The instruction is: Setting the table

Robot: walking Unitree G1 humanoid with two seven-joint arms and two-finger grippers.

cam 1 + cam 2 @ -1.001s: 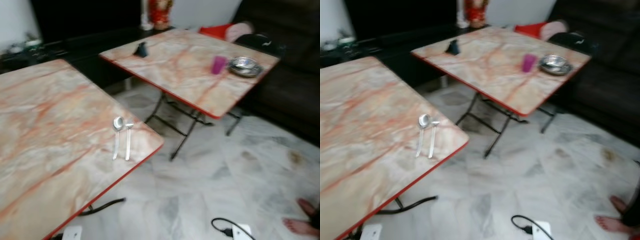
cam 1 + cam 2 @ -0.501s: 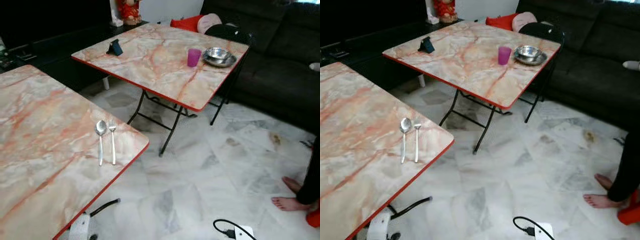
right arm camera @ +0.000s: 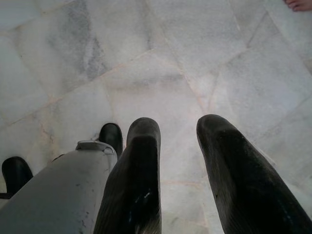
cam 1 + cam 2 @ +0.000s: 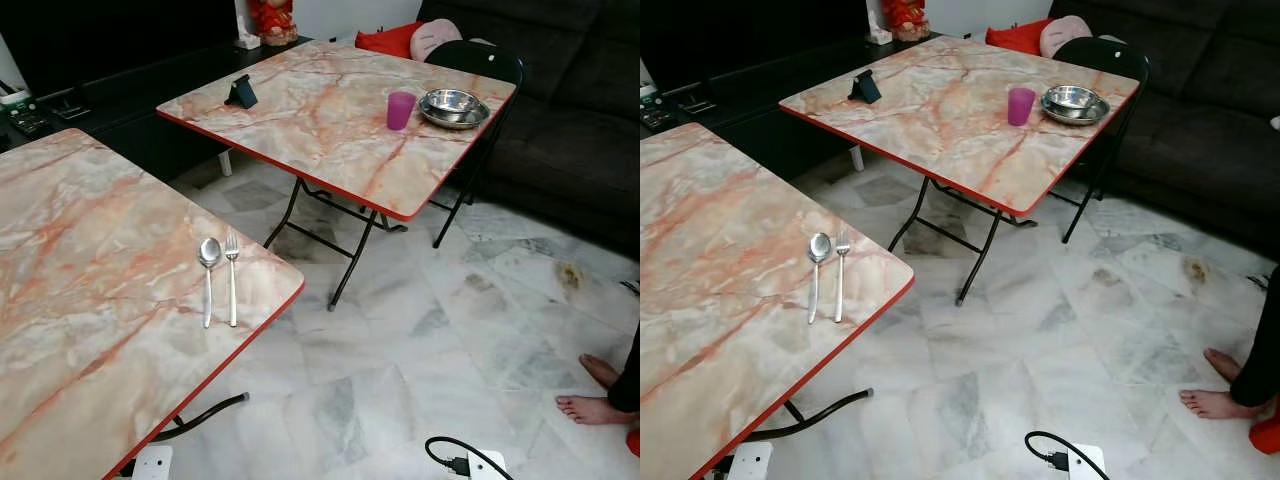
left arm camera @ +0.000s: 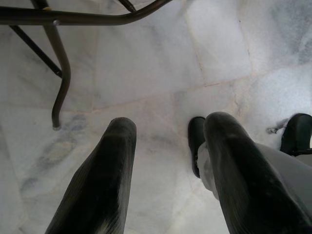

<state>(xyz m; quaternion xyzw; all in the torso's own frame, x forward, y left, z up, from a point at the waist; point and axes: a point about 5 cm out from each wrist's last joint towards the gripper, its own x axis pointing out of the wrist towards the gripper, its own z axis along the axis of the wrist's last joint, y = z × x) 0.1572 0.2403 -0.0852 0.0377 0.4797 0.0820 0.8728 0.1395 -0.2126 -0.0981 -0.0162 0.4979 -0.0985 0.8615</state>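
Observation:
A spoon (image 4: pixel 208 270) and a fork (image 4: pixel 232 278) lie side by side near the corner of the near marble-top table (image 4: pixel 70 300) on my left. On the far folding table (image 4: pixel 330 110) stand a purple cup (image 4: pixel 400 109) and a steel bowl (image 4: pixel 453 107), with a small dark phone stand (image 4: pixel 240 92) at its left side. My left gripper (image 5: pixel 168 129) hangs open over the floor tiles, nothing between its fingers. My right gripper (image 3: pixel 178 129) hangs open above the floor too, holding nothing.
A dark sofa (image 4: pixel 575 110) with red and pink cushions (image 4: pixel 415 38) runs behind the far table. A person's bare feet (image 4: pixel 592 395) stand at the right. A black cable and white plug (image 4: pixel 465 462) lie on the marble floor. The table's leg bar (image 5: pixel 58 58) is near my left gripper.
The whole picture has shifted and sharpened as the camera moved: the tables sit slightly more to the right now. Nothing on the tables has moved.

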